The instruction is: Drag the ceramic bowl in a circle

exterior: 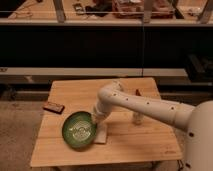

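Observation:
The ceramic bowl (78, 130) is wide, shallow and glossy green with a pale swirl inside. It sits on the front left part of the wooden table (140, 145). My gripper (95, 119) is at the end of the white arm (135, 102) that reaches in from the right. It is down at the bowl's right rim and touching it.
A flat brown bar (53, 106) lies near the table's left edge. A white flat block (102, 134) lies just right of the bowl, partly under its rim. A small translucent cup (137, 118) stands right of centre. A dark shelf unit is behind the table.

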Robot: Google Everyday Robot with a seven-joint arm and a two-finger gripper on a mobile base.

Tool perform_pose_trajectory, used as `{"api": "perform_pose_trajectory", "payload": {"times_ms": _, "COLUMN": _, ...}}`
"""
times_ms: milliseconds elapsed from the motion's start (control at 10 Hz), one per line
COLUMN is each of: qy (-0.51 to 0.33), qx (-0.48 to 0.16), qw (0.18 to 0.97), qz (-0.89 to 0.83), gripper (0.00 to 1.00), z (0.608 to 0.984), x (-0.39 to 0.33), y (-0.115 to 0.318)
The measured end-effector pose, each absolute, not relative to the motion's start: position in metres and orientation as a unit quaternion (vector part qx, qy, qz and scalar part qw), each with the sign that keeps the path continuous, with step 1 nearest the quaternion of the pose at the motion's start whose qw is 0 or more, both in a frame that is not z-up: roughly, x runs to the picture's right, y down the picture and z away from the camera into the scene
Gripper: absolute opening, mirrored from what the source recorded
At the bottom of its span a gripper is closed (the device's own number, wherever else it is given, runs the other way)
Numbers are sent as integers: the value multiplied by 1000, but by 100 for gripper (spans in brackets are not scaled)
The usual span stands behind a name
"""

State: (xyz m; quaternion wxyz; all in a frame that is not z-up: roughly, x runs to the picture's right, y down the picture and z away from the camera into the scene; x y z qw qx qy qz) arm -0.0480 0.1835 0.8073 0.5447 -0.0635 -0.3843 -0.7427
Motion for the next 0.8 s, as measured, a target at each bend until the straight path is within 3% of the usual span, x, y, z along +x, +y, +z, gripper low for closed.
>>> {"api": "perform_pose_trajectory", "payload": {"times_ms": 300, "qy": -388, "qx": -45, "qw": 491, "qz": -779, "gripper": 0, "z": 779, "x": -59, "y": 209}}
{"api": "perform_pose_trajectory", "payload": {"times_ms": 800, "qy": -427, "qx": -23, "qw": 462, "qz": -777, "gripper": 0, "z": 789, "x": -140, "y": 225}}
